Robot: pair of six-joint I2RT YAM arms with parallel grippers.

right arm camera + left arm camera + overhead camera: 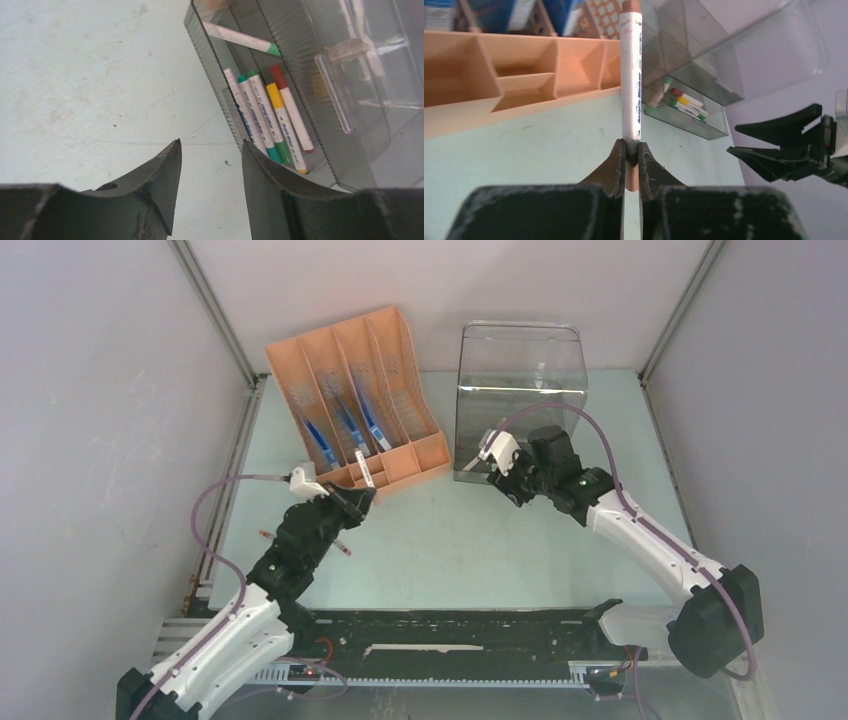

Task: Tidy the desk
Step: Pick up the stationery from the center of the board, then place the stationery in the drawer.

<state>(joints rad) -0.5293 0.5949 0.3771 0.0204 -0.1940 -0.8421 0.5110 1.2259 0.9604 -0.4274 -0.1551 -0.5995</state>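
L gripper (pixel 631 150): marker (pixel 630 75); clear bin (pixel 220 100): pens (pixel 260 110).

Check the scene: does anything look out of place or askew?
In the clear smoky plastic box, one green-capped white marker lies crosswise, away from the others side by side. A thin red-tipped pen lies loose on the pale green desk by the left arm.
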